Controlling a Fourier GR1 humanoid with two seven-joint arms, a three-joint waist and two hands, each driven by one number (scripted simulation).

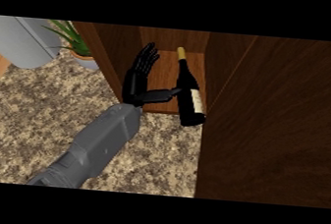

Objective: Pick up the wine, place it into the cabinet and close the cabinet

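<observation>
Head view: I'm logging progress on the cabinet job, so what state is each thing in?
Wine bottle: on its side on the cabinet shelf, at its front edge.
Cabinet: door open.
Left robot hand: open, fingers straight, thumb by the bottle.
Right robot hand: not in view.
Potted plant: upright on the floor.

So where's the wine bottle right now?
In the head view, the dark glass wine bottle lies centre frame on the wooden cabinet shelf, its base at the front edge, with the open black left hand beside it, thumb touching.
</observation>
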